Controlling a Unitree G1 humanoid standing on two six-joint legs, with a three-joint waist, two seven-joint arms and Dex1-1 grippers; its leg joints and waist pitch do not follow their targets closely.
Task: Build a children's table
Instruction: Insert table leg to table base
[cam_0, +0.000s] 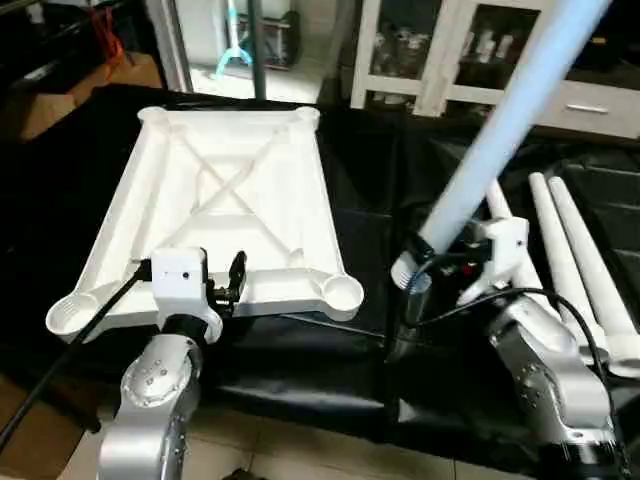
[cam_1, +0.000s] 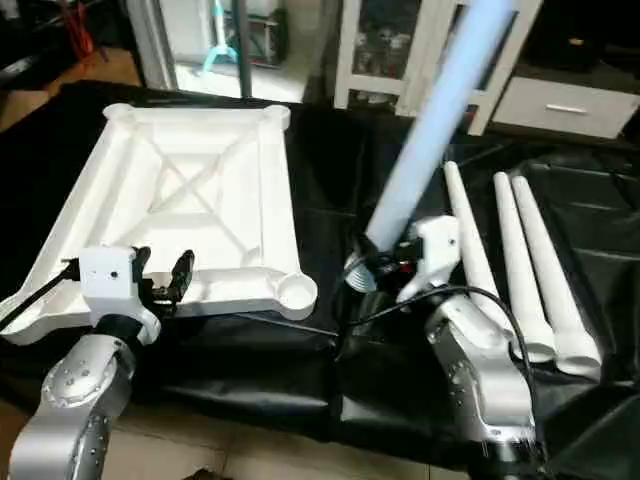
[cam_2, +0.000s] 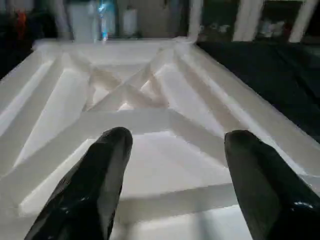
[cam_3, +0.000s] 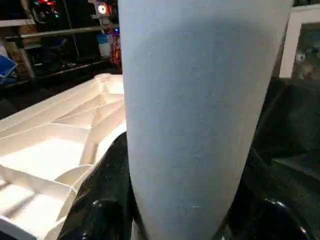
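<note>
Right gripper (cam_0: 425, 272) clamped on 1 leg (cam_0: 505, 130) slanting steeply upward, left gripper (cam_2: 172, 170) fingers apart over upturned tabletop (cam_0: 230, 190).

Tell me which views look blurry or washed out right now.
Left eye view: the raised leg is smeared and bluish, and the tabletop is washed out. Left wrist view: the tabletop's ribs and the left claw look soft. Right wrist view: the leg looms close as a soft shape.

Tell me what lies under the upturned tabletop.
The tabletop rests on a black sheet that spreads past its edges. Whatever lies beneath the sheet is covered.
</note>
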